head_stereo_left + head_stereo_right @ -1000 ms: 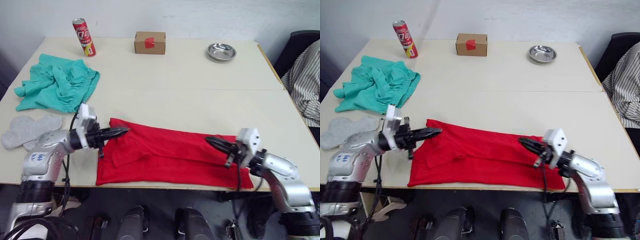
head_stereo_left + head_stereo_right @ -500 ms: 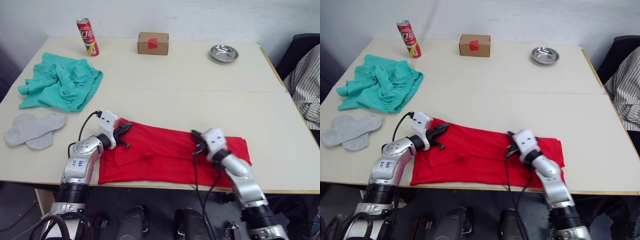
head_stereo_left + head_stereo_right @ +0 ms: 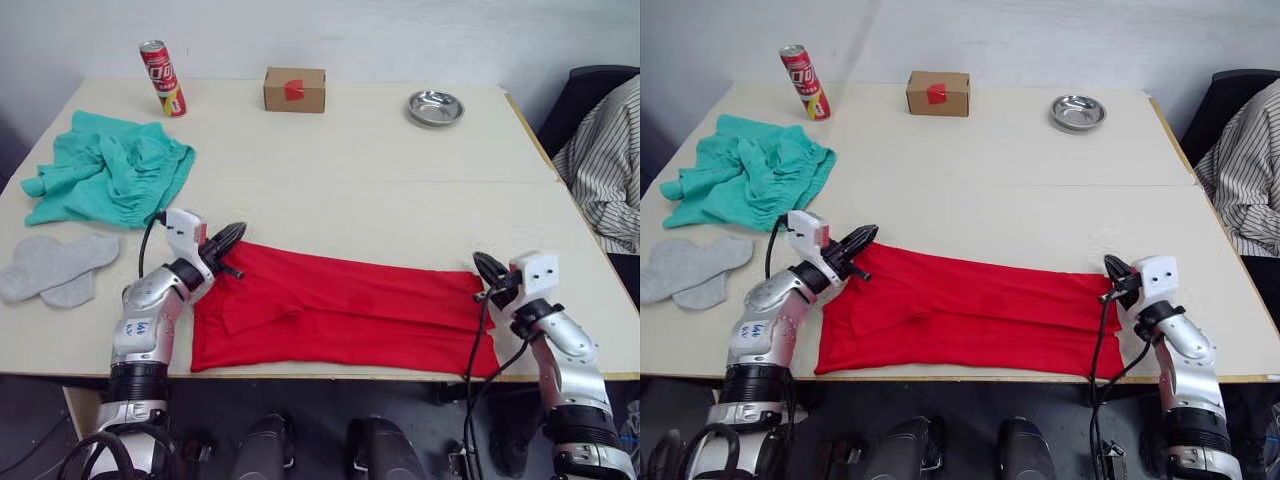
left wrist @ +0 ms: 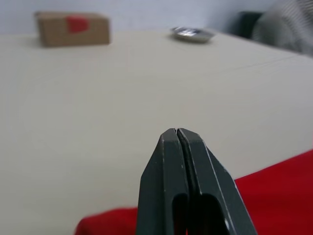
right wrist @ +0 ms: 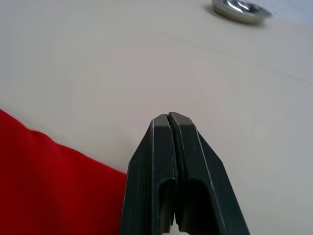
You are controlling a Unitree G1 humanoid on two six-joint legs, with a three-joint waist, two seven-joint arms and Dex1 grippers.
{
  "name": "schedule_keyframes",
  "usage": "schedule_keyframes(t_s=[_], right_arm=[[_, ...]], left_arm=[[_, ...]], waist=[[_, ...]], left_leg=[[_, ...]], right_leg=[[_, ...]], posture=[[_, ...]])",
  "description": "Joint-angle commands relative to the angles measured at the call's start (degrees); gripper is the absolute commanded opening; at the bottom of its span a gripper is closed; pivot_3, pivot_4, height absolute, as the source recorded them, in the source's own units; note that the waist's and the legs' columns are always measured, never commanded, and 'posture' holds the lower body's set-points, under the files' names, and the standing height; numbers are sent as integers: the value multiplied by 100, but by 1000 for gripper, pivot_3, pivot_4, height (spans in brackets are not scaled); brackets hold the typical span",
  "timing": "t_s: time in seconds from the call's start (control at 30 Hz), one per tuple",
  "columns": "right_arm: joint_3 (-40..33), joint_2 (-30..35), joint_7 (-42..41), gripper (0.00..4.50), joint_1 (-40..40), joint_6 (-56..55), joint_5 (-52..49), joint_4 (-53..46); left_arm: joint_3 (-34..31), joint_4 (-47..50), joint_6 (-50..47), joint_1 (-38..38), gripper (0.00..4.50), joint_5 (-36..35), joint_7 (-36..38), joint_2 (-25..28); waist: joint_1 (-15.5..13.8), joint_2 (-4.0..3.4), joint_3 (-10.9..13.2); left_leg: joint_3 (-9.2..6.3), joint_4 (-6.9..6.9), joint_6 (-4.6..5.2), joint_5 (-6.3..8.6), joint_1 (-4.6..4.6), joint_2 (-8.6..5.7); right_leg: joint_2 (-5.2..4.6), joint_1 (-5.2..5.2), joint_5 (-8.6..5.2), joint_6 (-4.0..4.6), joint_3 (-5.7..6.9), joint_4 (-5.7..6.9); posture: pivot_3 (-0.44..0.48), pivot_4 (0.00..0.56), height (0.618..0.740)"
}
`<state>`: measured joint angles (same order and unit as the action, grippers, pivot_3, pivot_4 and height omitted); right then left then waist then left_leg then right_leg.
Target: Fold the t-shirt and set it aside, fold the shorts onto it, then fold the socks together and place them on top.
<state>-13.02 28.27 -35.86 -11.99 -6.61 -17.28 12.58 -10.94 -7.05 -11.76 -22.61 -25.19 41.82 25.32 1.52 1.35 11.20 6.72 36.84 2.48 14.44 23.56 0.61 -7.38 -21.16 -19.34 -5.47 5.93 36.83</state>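
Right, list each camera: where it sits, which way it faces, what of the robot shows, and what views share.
Left eye view, right eye view: on the head, looking forward and down at the t-shirt, shorts and socks; both arms show.
Left wrist view: looks along the shut left gripper across the table towards the cardboard box.
Right wrist view: looks along the shut right gripper towards the metal bowl.
Shared: both wrist views show the bowl and red shirt.

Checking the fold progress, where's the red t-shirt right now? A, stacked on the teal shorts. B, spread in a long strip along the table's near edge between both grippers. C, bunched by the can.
B: the t-shirt stretches from left gripper to right gripper.
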Motion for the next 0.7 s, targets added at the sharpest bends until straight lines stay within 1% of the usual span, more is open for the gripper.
schedule_keyframes(t_s=[0.03, 0.07, 0.13, 0.2, 0.23, 0.3, 0.47, 0.5, 0.6, 0.7], right_arm=[[520, -6, -315, 28, 295, 341, -77, -1251], [620, -4, -350, 28, 356, 402, -36, -1422], [1122, -267, -119, 28, 529, 452, 353, -1685], [1463, -531, 114, 28, 666, 457, 644, -1783], [1474, -613, 184, 28, 714, 460, 674, -1784], [1407, -644, 250, 28, 850, 394, 724, -1696], [1106, -431, 249, 28, 1155, 219, 721, -1458], [922, -363, 262, 28, 1207, 196, 651, -1358], [414, -210, 283, 28, 1263, 174, 415, -1077], [40, -127, 280, 28, 1141, 143, 221, -776]], left_arm=[[417, 953, -327, 482, 16, -319, 1039, 463], [491, 1070, -376, 562, 16, -328, 1143, 534], [1058, 1368, -138, 903, 16, 148, 1311, 639], [1363, 1468, 18, 1146, 16, 562, 1169, 650], [1376, 1445, 61, 1216, 16, 665, 1065, 650], [1390, 1425, 162, 1410, 16, 749, 1061, 702], [1327, 1435, 257, 1841, 16, 990, 1059, 982], [1220, 1325, 287, 1971, 16, 1001, 1050, 1075], [892, 1051, 419, 2210, 16, 930, 1064, 1264], [522, 892, 629, 2264, 16, 494, 1368, 1267]], waist=[[20, -4, -1], [19, -6, -2], [6, -8, -3], [5, -10, -4], [0, -10, -3], [-17, -13, -1], [-12, -14, -2], [-9, -18, -4], [5, -38, -17], [7, -47, -22]], left_leg=[[1, -6, 0, 0, -4, 0], [3, -16, -3, 1, -9, 1], [7, -44, -15, 2, -26, 0], [7, -53, -20, 1, -27, 0], [8, -57, -21, 0, -28, -2], [8, -61, -22, -3, -20, -3], [8, -70, -18, 0, -26, -5], [8, -76, -19, 0, -29, -4], [8, -82, -17, 2, -32, -3], [8, -85, -4, 9, -37, -2]], right_leg=[[0, 1, 0, 1, 0, -3], [0, 1, -1, 3, 1, -6], [-1, 13, -2, 3, 0, -25], [-1, 12, -2, 4, -1, -30], [-2, 11, -2, 4, -2, -30], [-4, -2, -2, 4, -2, -29], [-9, 2, -2, 5, -5, -39], [-9, 3, -3, 6, -6, -42], [-8, 2, -5, 9, -7, -42], [-8, 4, -5, 11, -6, -41]], posture=[[0, 150, 740], [0, 150, 740], [0, 150, 740], [0, 150, 740], [0, 150, 740], [0, 150, 740], [0, 150, 740], [0, 150, 740], [0, 150, 740], [0, 150, 740]])
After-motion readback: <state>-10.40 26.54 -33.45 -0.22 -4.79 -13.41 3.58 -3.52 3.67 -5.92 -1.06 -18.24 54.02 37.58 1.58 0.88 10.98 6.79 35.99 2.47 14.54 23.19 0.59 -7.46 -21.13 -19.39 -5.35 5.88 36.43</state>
